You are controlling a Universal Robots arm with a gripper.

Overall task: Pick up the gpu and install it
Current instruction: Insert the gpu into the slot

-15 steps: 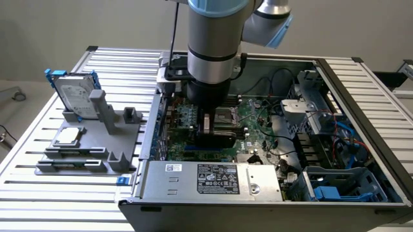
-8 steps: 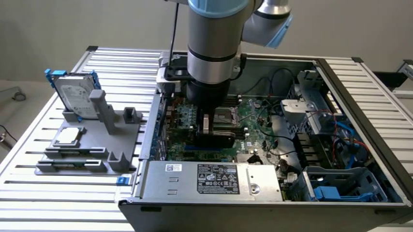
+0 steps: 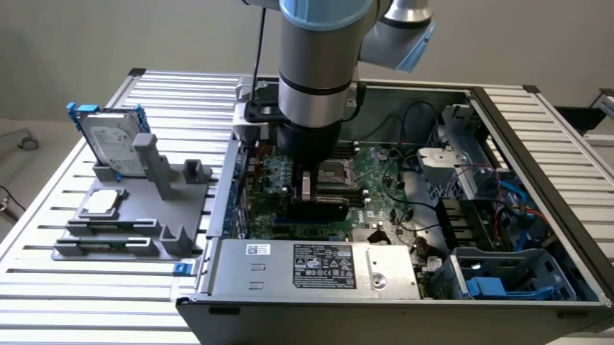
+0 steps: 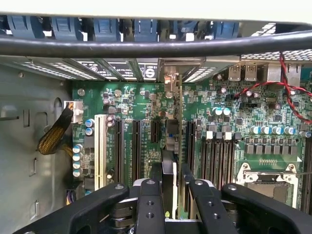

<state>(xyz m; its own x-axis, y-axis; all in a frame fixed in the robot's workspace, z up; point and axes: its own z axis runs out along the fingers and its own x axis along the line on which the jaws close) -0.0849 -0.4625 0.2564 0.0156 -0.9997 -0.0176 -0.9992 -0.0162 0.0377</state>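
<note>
My gripper [image 3: 317, 192] reaches down into the open computer case [image 3: 537, 144], low over the green motherboard [image 3: 379, 198]. It is shut on the gpu [image 3: 324, 208], which looks like a dark flat card held on edge below the fingers. In the wrist view the gpu [image 4: 170, 146] runs edge-on from between the black fingers [image 4: 150, 200] toward the rear wall of the case, where its metal bracket [image 4: 170, 83] stands. The card hangs among the long black expansion slots [image 4: 136, 146]. I cannot tell whether its lower edge touches a slot.
A grey fixture [image 3: 125, 230] outside the case on the exterior view's left holds a silver hard drive in a blue frame [image 3: 111, 140] and a small square CPU chip [image 3: 103, 203]. The power supply [image 3: 317, 264] fills the left part of the case's near end. A red-black cable [image 4: 287, 92] crosses by the rear ports.
</note>
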